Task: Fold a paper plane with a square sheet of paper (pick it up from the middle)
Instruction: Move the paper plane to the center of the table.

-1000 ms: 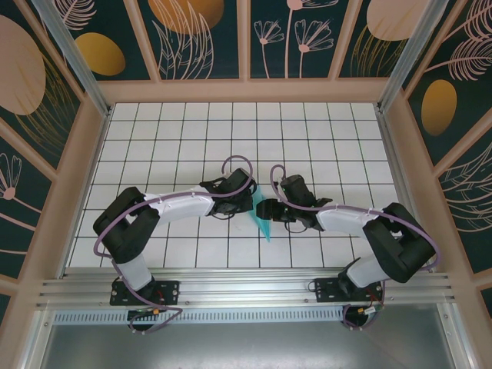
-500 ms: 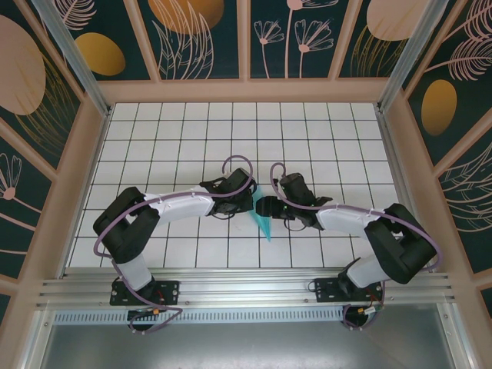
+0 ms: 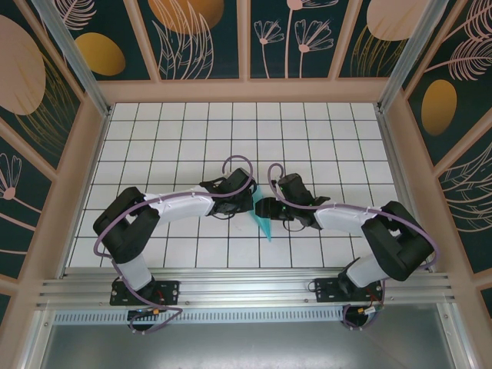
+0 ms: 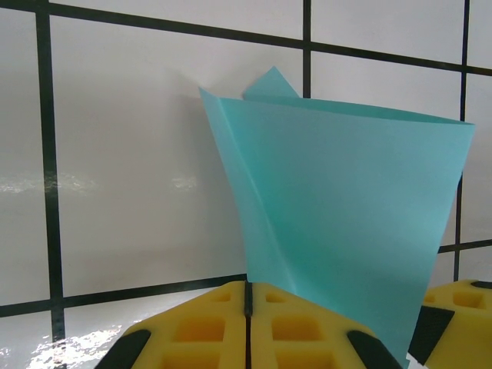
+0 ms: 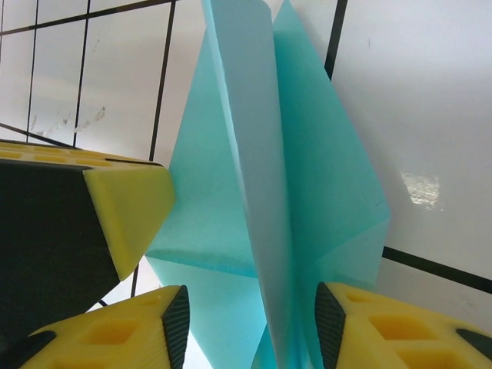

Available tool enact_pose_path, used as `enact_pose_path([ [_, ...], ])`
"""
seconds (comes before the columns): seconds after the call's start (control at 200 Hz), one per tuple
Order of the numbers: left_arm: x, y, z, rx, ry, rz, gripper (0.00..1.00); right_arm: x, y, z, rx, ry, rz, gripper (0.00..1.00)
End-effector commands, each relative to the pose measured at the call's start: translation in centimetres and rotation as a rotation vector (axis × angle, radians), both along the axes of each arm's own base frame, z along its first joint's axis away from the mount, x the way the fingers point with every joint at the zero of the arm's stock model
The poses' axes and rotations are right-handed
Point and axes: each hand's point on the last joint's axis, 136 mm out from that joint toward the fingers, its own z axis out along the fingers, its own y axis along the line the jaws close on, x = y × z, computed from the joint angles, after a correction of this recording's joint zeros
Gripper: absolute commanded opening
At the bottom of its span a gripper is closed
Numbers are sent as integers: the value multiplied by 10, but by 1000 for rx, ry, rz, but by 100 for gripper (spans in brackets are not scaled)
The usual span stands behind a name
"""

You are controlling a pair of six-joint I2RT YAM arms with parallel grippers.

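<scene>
A glossy white tabletop [image 3: 177, 131] ruled with thin black grid lines is stretching out on every side of the left claw [image 3: 252, 204] and the right claw [image 3: 262, 207]. Light is glinting off its tiles just beside both claws, leaving pale streaks [image 4: 46, 184]. Well beyond the claws, a pale pinkish-beige wooden frame [image 3: 246, 91] is bordering the tabletop. Dark teal wall panels [image 3: 204, 38] painted with pale pink leaves, flowers and orange ovals are rising behind it and to either side. Behind the claws, ribbed silver aluminium rails [image 3: 246, 288] are running along the near edge, with a dull grey metal sheet [image 3: 246, 346] lying past them.

no readable text, labels or numbers
</scene>
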Motion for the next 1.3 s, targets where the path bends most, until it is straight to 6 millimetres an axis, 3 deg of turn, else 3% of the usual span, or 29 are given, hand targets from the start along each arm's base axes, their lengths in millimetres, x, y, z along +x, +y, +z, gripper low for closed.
enact_pose_path([
  [0.0, 2, -4, 6, -9, -18, -21, 10, -11, -2, -9, -28, 35, 18, 47],
  [0.425, 2, -5, 6, -10, -18, -24, 10, -16, -2, -21, -85, 54, 27, 41],
  [1.051, 2, -4, 5, -4, -17, -24, 10, -12, -2, -29, -177, 52, 26, 22],
  [1.271, 7, -3, 17, -6, -54, -17, 16, -7, -2, -23, -197, 35, 18, 12],
  [1.296, 8, -4, 30, -28, -79, -17, 17, -6, -2, -21, -199, 30, 14, 11],
])
